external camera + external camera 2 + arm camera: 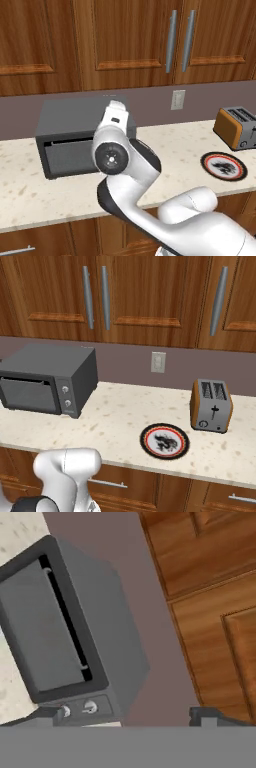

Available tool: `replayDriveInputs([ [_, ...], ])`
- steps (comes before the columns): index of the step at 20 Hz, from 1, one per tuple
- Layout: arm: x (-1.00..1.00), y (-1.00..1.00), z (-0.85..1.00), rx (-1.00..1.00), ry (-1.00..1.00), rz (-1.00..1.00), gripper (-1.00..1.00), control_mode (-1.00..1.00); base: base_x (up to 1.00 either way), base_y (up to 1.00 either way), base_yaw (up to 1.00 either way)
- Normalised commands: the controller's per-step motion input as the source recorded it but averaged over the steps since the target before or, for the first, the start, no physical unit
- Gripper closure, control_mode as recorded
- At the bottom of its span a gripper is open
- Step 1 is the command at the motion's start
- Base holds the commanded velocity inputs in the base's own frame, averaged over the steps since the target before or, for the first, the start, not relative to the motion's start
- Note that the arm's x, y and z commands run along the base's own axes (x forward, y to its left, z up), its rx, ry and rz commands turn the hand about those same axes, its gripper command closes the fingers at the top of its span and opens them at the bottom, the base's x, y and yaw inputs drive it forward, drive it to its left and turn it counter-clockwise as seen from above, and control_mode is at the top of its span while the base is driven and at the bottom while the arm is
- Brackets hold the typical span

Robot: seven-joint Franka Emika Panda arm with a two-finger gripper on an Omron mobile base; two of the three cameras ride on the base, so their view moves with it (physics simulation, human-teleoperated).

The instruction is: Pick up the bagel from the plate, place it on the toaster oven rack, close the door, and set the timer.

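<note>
Right base view: boxy grey toaster oven (pixel 47 378), round plate (pixel 164 441).

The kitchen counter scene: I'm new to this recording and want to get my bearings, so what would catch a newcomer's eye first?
The white arm rears up mid-frame in the left base view, in front of the dark grey toaster oven, which sits at the counter's left against the wall. To the right lie a plate with a red rim, nothing on it, and behind it an orange slot toaster. Wooden cabinets run above.
</note>
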Motion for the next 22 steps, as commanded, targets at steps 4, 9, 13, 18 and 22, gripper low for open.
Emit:
replayDriveInputs([
  [4,0.0,-0.14,-0.25,0.31,0.25,-0.49,-1.0,-1.0,0.0,0.0,0.0],
  [9,0.0,-0.43,-0.32,0.31,0.18,-0.4,-1.0,-1.0,0.0,0.0,0.0],
  [13,0.11,-0.66,-0.3,0.3,0.1,-0.19,-1.0,-1.0,0.0,0.0,0.0],
  [18,0.19,-0.67,-0.35,0.27,0.01,-0.02,-1.0,-1.0,0.0,0.0,0.0],
  [22,0.12,-0.42,-0.58,0.2,-0.05,0.0,-1.0,-1.0,0.0,0.0,0.0],
])
